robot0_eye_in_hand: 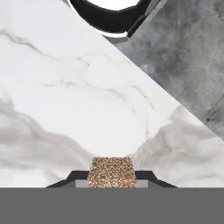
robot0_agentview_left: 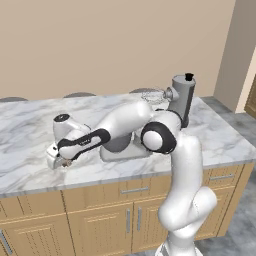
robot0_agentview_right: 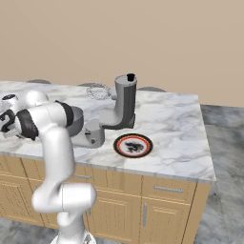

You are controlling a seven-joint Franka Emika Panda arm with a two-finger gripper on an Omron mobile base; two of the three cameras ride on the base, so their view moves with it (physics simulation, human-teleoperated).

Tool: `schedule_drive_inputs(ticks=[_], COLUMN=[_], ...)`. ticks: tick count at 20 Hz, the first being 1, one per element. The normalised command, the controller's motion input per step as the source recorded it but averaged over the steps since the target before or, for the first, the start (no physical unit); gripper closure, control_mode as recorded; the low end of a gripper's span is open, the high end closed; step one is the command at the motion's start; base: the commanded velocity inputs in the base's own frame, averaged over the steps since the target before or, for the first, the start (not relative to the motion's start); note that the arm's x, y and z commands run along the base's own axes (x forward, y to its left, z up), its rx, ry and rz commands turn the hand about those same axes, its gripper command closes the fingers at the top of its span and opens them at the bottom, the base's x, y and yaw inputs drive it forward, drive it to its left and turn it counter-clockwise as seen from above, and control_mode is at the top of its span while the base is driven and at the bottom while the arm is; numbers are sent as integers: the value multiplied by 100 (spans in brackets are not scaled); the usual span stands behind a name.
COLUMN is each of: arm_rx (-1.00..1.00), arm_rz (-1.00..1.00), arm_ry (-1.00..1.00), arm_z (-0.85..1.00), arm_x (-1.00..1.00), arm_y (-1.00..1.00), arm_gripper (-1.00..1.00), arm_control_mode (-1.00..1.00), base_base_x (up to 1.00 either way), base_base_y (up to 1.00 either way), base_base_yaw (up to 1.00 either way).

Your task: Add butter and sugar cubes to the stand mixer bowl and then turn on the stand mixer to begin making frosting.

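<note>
Sugar cube (robot0_eye_in_hand: 111, 172) sits between the gripper (robot0_eye_in_hand: 111, 183) fingertips, jaws closed on its sides, just above the marble counter (robot0_eye_in_hand: 65, 100), left of the mixer (robot0_agentview_left: 179, 100). Judged light, rigid, crumbly: gentle squeeze on flat faces.

The counter (robot0_agentview_left: 30, 125) is white marble with soft grey veining, set on warm tan-wood cabinets (robot0_agentview_left: 100, 220) with pale metal handles. A sugar cube (robot0_eye_in_hand: 111, 172) between the dark finger tips is tan-brown, densely speckled with darker and lighter grains. The stand mixer (robot0_agentview_right: 125, 102) is grey — mid-grey on the base, darker on the head, with a small black knob on top. The stand mixer bowl (robot0_agentview_right: 75, 121) is plain dull grey. The plate (robot0_agentview_right: 133, 145) has a red rim, a white face and a black blotchy pattern at its centre. The wall (robot0_agentview_left: 115, 40) is flat beige; the floor (robot0_eye_in_hand: 192, 65) is mottled dark-grey tile.
</note>
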Motion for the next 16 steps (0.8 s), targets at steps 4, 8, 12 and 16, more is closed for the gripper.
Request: schedule_drive_inputs(ticks=[4,8,12,16], arm_rx=[13,6,1,0], arm_rz=[-6,-14,-17,-19], arm_ry=[-1,0,0,2], arm_z=[100,100,100,92], arm_x=[-50,-10,13,35], arm_y=[-41,-57,-58,-51], arm_gripper=[100,100,100,100], arm_control_mode=[-100,-100,-100,-100], base_base_x=[0,0,0,0], base_base_y=[0,0,0,0], base_base_yaw=[0,0,0,0])
